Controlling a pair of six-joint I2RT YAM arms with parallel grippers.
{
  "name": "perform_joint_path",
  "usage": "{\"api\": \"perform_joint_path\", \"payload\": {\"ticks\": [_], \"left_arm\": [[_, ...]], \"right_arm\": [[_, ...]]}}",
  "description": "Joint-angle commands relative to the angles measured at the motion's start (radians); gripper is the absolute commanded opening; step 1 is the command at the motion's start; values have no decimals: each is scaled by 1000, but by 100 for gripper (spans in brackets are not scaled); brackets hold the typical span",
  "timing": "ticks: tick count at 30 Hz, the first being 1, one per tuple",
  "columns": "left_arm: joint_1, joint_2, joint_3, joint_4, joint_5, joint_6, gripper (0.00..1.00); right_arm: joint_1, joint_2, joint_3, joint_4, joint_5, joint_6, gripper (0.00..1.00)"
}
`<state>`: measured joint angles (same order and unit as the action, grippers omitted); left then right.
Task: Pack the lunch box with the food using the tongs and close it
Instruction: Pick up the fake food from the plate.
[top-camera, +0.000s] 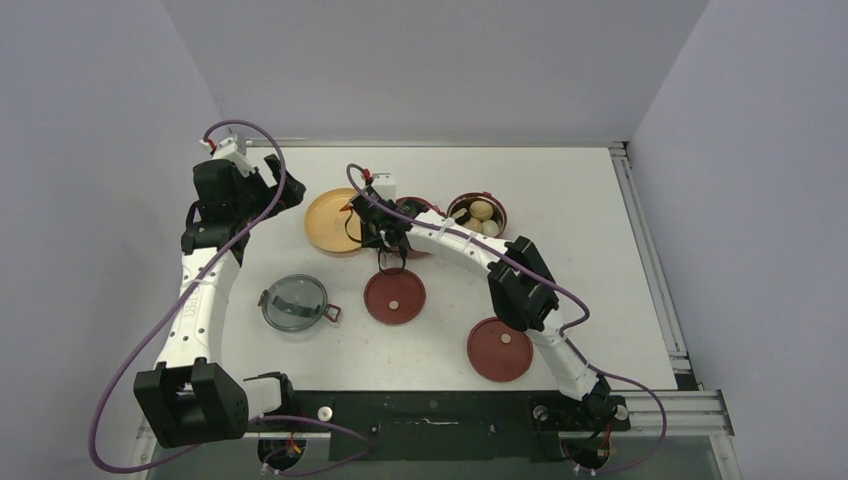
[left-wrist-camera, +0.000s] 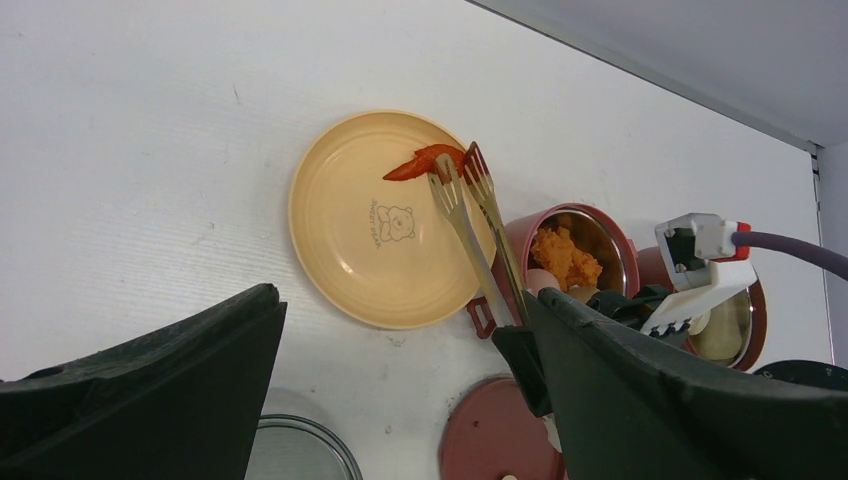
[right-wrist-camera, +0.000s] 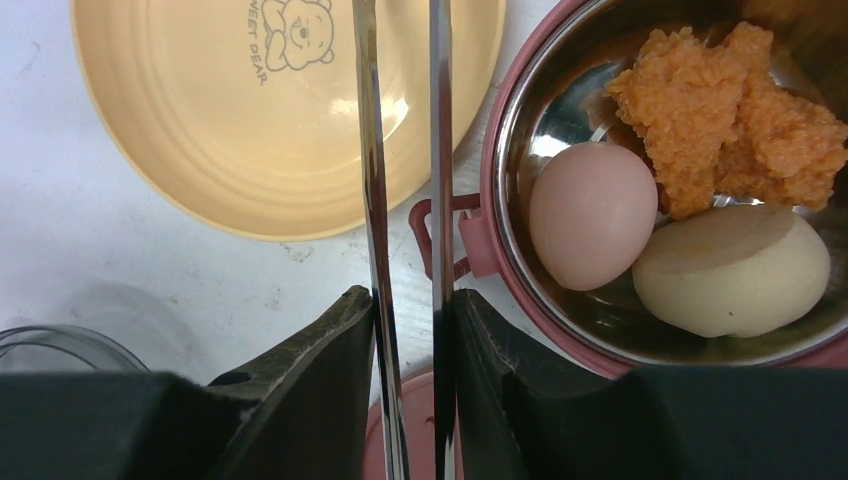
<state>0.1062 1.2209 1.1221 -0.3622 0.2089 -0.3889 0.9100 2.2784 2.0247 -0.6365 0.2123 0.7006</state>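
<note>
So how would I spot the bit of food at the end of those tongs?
Find the yellow plate with the bear drawing, beside the maroon pot. Near its rim, right at the tips of the silver tongs, lies a small red piece. It is the only food on the plate, thin and pointed, while the crumbly orange lumps and the egg sit in the pot.

Left arm (top-camera: 200, 290): stretched up the left side, wrist turned rightward; left gripper (left-wrist-camera: 400, 400) spread wide, holding nothing. Right arm (top-camera: 470, 255): elbow bent, reaching forward-left across the centre; right gripper (right-wrist-camera: 405, 390) clamped on the tongs (right-wrist-camera: 365, 150).
</note>
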Motion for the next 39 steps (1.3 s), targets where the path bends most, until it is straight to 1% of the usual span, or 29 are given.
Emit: {"api": "perform_joint_path", "payload": {"ticks": [1,5,14,28,39], "left_arm": [[-2,-23,27,35,6,-2,98],[-2,-24,27,36,4,-2,98],[-2,-26,27,34,0,1,98],[-3,-25,26,35,0,0,98],[-10,-19,24,38,3,-1,98]], "right_arm": [[-9,10,44,37,-7,-1,28],[-10,5,47,48,-14,2,18],[18,-102,-11,121,-1,-11,6],[44,-271,-98,100,57,-62,5],[41,-531,-327,32,128,-73,5]]}}
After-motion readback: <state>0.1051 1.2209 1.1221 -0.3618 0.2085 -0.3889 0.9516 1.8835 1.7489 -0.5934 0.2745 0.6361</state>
